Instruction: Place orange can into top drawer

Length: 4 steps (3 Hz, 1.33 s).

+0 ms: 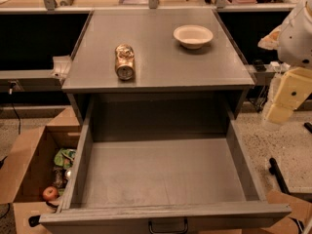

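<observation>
The orange can (125, 61) lies on its side on the grey cabinet top (161, 67), left of centre, with one silver end facing me. The top drawer (165, 212) is pulled fully out below the cabinet top; its grey box is empty and its dark handle (168, 226) shows at the bottom edge. My gripper (276, 114) hangs at the right edge of the view on the white and yellowish arm (292, 89). It is beside the cabinet's right side, well to the right of the can and level with the drawer's back right corner. It holds nothing.
A white bowl (193, 35) stands on the cabinet top at the back right. An open cardboard box (27, 172) with an apple (49, 193) and packets sits on the floor to the left. A black bar (279, 175) and cardboard (292, 211) lie to the right.
</observation>
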### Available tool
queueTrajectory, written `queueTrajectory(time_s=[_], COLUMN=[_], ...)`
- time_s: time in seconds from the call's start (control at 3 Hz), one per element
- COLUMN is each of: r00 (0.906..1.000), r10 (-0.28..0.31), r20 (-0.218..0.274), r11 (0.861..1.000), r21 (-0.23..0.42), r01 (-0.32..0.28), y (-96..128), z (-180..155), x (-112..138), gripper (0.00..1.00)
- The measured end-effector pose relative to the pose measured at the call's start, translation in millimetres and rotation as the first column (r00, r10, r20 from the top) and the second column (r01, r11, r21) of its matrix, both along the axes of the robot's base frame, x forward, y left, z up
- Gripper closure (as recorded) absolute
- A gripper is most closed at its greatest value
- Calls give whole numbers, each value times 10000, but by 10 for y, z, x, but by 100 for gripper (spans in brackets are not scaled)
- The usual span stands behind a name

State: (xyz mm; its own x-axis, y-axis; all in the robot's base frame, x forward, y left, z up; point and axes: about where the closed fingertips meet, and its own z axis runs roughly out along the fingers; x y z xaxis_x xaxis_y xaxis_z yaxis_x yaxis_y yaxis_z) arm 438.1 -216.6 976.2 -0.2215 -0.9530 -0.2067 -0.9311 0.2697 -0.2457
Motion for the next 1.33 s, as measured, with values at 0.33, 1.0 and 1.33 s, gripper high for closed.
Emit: queueTrajectory(time_s=[0.33,1.0,1.33], r00=[10000,9841,9559], r10=[-1,-1671,-2907], r20=[1,607,417], r11=[10000,9764,9294], r21=[1,1487,2498], r01=[1,1567,2718], y=[0,406,605], z=[1,519,644], x=[1,830,1234], gripper=[0,0,0])
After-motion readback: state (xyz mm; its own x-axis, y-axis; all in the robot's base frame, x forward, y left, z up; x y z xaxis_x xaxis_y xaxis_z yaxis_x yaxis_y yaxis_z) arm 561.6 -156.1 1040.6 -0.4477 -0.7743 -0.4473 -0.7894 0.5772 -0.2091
